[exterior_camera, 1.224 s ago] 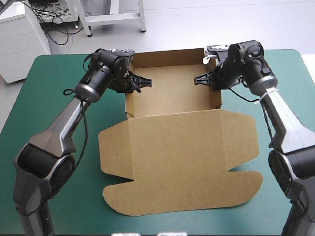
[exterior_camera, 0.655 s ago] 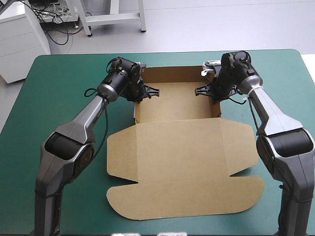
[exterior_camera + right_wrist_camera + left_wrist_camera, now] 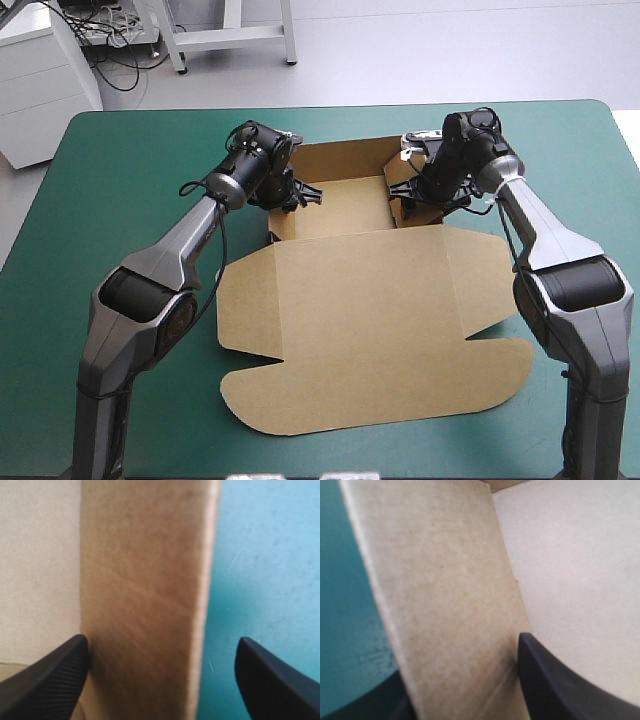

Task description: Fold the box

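The box (image 3: 360,320) stood half-formed, lid flat. Left gripper (image 3: 300,195) and right gripper (image 3: 405,195) straddled its side walls, jaws apart; tucking seemingly remained.

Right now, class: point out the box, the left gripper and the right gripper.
box (image 3: 370,320), high view, on its flat lid.
left gripper (image 3: 303,193), high view, midway between its fingertips.
right gripper (image 3: 410,196), high view, midway between its fingertips.

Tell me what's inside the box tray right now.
Only the bare brown floor of the box, with the left gripper and right gripper reaching in over its side walls. The floor directly under both is covered.
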Motion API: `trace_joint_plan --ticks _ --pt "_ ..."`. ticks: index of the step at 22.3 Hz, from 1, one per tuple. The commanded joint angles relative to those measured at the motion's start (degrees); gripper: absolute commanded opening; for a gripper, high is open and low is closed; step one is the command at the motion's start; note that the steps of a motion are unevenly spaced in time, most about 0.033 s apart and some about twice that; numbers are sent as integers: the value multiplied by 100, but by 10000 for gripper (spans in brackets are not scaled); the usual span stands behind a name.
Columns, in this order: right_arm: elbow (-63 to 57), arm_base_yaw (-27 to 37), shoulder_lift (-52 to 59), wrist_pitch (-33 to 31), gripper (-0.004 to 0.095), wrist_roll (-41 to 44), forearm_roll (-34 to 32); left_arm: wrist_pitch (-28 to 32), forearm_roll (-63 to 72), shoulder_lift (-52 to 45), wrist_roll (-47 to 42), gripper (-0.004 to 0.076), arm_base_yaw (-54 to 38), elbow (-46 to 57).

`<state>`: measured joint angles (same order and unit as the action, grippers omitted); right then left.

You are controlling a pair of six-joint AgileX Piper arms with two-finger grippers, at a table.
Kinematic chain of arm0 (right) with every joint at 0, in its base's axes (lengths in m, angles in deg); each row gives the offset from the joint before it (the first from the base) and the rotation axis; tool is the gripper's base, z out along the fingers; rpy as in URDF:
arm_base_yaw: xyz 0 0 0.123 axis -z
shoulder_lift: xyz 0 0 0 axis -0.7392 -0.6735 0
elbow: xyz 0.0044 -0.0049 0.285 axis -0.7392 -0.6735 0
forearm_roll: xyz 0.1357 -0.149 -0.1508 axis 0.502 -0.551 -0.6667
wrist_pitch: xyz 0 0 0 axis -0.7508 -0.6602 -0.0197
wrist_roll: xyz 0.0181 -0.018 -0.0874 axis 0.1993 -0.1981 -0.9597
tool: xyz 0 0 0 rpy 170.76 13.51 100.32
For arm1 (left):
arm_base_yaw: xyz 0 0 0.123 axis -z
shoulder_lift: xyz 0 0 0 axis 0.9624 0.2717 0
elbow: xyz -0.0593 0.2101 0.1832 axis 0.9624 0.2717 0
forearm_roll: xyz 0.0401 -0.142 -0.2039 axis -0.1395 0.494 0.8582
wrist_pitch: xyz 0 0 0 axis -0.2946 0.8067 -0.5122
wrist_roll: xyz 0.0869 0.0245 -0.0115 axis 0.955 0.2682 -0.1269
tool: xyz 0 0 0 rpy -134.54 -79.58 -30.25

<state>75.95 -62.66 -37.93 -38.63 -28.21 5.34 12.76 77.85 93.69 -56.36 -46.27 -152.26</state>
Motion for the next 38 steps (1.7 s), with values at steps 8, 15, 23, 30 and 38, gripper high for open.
trace_joint_plan --ticks 8,15,23,30,38 --pt "447 13 354 -91 847 158 -477 -347 -471 -480 22 393 -40 -270" --pt "1690 184 479 -91 847 260 -525 -347 -692 -587 184 392 -40 -1641" --pt "1680 414 1256 -102 846 177 -613 -347 -155 -1574 478 -27 -40 -1838" --pt "1593 414 1377 -102 846 65 -528 -347 485 -2779 774 -29 -29 -1079" --pt "880 403 1074 -92 846 -324 -222 -298 485 -4750 924 -29 -29 1897"
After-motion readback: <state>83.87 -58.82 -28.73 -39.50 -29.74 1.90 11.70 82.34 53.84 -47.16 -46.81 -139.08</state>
